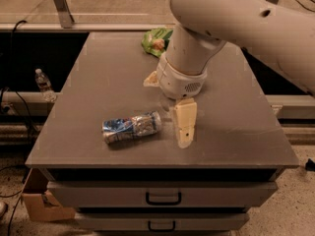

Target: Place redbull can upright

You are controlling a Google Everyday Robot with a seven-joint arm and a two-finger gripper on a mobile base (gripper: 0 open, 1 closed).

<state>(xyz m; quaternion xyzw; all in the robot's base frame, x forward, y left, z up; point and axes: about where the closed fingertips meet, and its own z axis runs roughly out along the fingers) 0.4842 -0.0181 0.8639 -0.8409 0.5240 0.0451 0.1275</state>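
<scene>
The redbull can (pixel 132 128) lies on its side on the table (pixel 98 82), toward the front edge and left of centre. The gripper (pixel 182 132) is just beside its right end, hanging from the arm (pixel 236 18) that reaches in from the back right. Behind the arm, near the table's far edge, sits a snack bag (pixel 153 38), partly hidden by it. Two drawers (pixel 162 196) are stacked under the tabletop at the front, a cardboard box (pixel 42 204) stands on the floor by the front left corner, and a water bottle (pixel 43 84) stands off to the left, below the table's level.
</scene>
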